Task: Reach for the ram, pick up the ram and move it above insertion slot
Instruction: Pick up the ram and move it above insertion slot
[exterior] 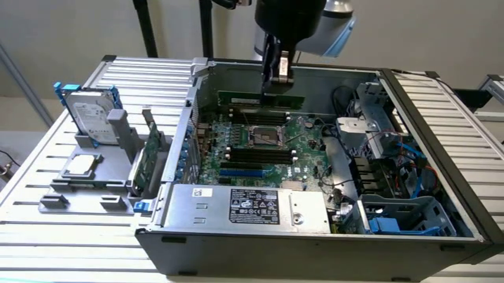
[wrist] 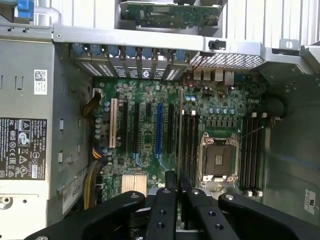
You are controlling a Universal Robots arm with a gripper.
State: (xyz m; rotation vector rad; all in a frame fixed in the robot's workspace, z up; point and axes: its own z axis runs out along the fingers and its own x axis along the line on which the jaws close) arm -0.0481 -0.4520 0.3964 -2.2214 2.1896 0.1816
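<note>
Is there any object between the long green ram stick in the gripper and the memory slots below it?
Nothing visible. The gripper holds the long green ram stick above the black memory slots near the case's rear wall, with open space beneath.

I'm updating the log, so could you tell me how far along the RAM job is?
Picked up: the hand is shut on the ram and holds it edge-down inside the open computer case. In hand: carrying it over the motherboard. Left: I cannot tell whether it is lined up above a memory slot.

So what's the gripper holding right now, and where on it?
The gripper holds the ram by the middle of its upper long edge, above the motherboard.
</note>
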